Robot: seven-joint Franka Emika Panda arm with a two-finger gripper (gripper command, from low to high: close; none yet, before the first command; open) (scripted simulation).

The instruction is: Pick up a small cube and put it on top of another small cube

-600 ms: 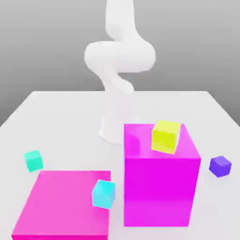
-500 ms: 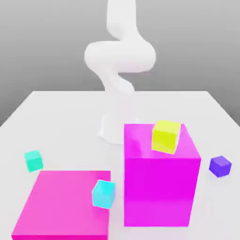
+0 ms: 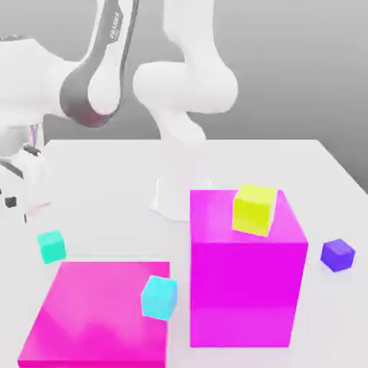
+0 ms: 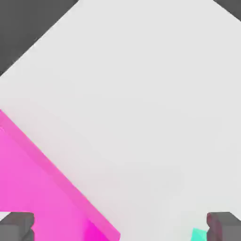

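Note:
The small cube (image 3: pixel 52 246), plain turquoise-green, sits on the white table (image 3: pixel 108 180) towards the exterior view's left, just behind the flat magenta slab (image 3: pixel 100 313). My gripper (image 3: pixel 23 188) hangs above the table, in front of and slightly left of that cube and not touching it. In the hand view my gripper (image 4: pixel 120 230) is open, its dark fingertips (image 4: pixel 223 225) far apart with nothing between them. A corner of the small cube (image 4: pixel 200 234) peeks in beside one fingertip. The slab's edge (image 4: pixel 42 183) runs across that view.
A slightly larger light-cyan cube (image 3: pixel 159 297) rests on the slab's right edge. A tall magenta block (image 3: pixel 244 280) carries a yellow cube (image 3: pixel 254 209). A purple cube (image 3: pixel 337 254) lies on the table at the exterior view's right. The arm's base (image 3: pixel 176 194) stands behind the block.
The arm has swung down into the exterior view's left, bringing the hand low over the table near the turquoise-green cube. No cube has moved.

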